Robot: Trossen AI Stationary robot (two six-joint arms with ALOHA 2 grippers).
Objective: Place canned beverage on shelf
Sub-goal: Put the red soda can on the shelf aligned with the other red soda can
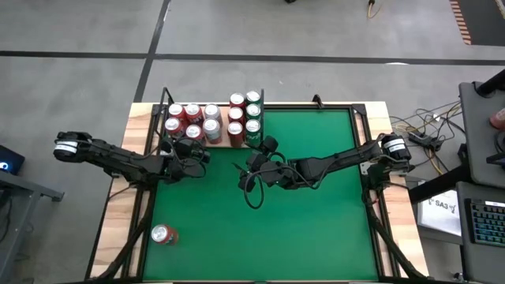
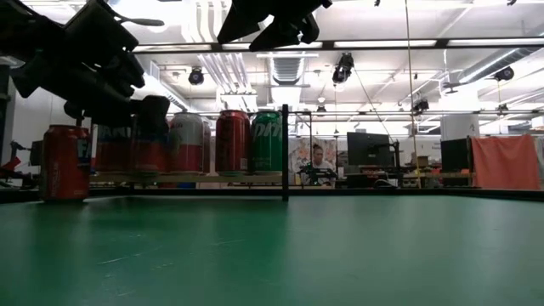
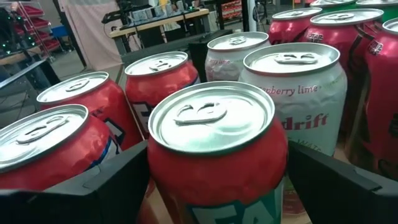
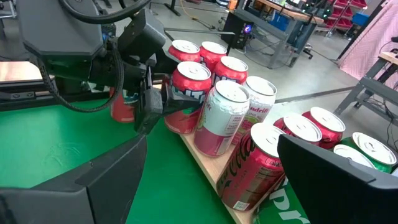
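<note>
While your left pincer [image 1: 192, 147] stands open around an upright red can [image 3: 214, 152] on the shelf's [image 4: 208, 168] front edge, your right pincer [image 1: 263, 162] waits open nearby.

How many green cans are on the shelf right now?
3, in one line along the shelf's right edge: far green can, middle green can, near green can. The left arm may hide others.

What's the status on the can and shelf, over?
Left pincer open around a red can at the shelf edge. Right pincer open, empty, hovering nearby. One spare can on the felt. Nothing blocking.
</note>
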